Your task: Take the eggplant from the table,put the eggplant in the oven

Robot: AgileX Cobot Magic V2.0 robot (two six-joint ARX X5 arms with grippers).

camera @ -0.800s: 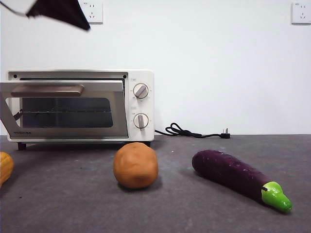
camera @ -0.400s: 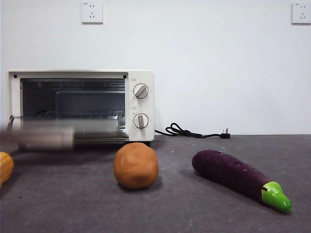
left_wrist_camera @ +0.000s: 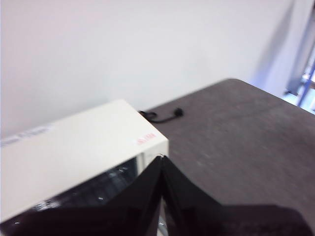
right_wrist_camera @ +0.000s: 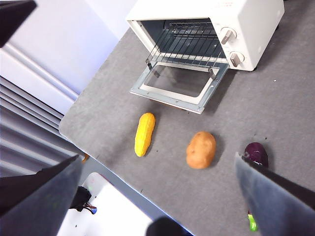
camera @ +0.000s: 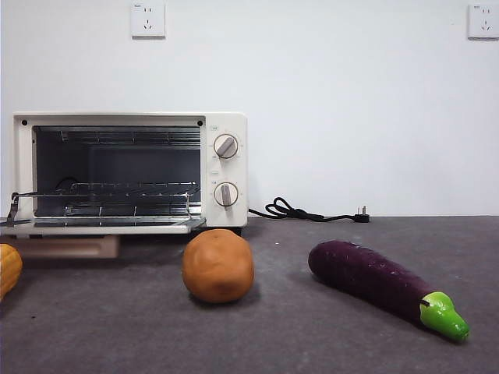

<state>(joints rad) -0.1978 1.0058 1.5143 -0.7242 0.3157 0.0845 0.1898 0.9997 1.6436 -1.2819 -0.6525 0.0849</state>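
The dark purple eggplant [camera: 374, 280] lies on the grey table [camera: 312, 343] at the front right, green cap toward the front. The right wrist view shows the eggplant [right_wrist_camera: 256, 152] from high above, partly hidden by a jaw. The cream oven [camera: 234, 125] stands at the back left with its door [camera: 101, 224] folded flat down and its wire rack [camera: 117, 191] showing. My left gripper [left_wrist_camera: 161, 160] is shut and empty, above the oven's top [left_wrist_camera: 74, 147]. My right gripper [right_wrist_camera: 156, 160] hangs high over the table, open and empty. Neither gripper shows in the front view.
A round orange-brown ball [camera: 218, 265] sits between the oven and the eggplant. A yellow vegetable [right_wrist_camera: 144, 133] lies in front of the open door [right_wrist_camera: 172, 91], near the table's left edge. A black power cord [camera: 304, 212] lies beside the oven at the back.
The oven door has swung from half open down to flat. The black arm tip at the top left has left the front view.
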